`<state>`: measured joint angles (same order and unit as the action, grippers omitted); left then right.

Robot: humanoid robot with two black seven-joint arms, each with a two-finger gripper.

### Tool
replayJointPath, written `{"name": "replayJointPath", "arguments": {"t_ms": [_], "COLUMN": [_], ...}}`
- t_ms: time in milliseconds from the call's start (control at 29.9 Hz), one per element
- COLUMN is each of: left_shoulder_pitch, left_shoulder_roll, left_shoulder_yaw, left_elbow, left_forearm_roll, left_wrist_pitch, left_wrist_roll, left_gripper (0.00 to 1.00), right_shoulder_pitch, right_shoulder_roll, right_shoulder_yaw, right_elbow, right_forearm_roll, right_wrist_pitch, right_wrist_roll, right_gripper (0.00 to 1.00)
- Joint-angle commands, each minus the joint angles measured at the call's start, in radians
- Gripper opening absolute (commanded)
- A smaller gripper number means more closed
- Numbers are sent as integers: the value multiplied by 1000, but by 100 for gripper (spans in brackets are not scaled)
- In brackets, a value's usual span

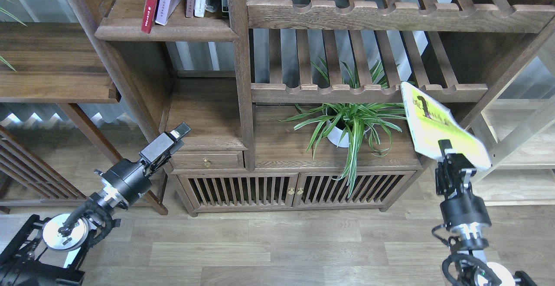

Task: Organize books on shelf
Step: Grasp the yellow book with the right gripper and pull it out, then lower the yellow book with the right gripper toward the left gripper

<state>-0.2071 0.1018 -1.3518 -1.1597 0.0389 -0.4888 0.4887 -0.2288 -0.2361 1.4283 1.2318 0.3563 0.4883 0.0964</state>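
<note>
Yellow-green book (pixel 438 123) pinched in my right gripper (pixel 446 149), not yet shelved. Left gripper (pixel 175 132) idle; finger gap unreadable. Shelf (pixel 173 28) well apart.

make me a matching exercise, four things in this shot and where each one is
Things:
1. yellow-green book
2. red book
3. plant
4. left pincer

Places:
A. on the cabinet top, under the lower slatted shelf
B. beside the small drawer, holding nothing
C. held up in the right pincer
D. leaning on the top-left shelf

Pairs: 1-C, 2-D, 3-A, 4-B
</note>
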Motion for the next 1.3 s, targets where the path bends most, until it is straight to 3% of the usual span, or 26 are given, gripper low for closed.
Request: {"name": "replayJointPath", "arguments": {"t_ms": [0, 602, 1003, 1271], "left_shoulder_pitch": [20, 135, 152, 143], "left_shoulder_roll": [-7, -24, -20, -19], "left_shoulder_yaw": [0, 86, 252, 266], "left_elbow": [0, 25, 14, 25], "left_forearm_roll": [-1, -28, -312, -363], "left_wrist_pitch": [0, 0, 0, 0], "left_wrist_roll": [0, 0, 0, 0], "left_gripper": [98, 98, 98, 98], "right_shoulder_pitch": [-30, -58, 49, 118], "right_shoulder_roll": [0, 1, 37, 52], "right_shoulder_yaw": [-31, -350, -528, -626], "right_elbow": [0, 3, 5, 5], "right_forearm_roll": [-2, -129, -189, -191], "right_wrist_pitch": [0, 0, 0, 0], "right_wrist_roll": [-1, -6, -7, -7], "right_gripper": [3, 4, 4, 4]}}
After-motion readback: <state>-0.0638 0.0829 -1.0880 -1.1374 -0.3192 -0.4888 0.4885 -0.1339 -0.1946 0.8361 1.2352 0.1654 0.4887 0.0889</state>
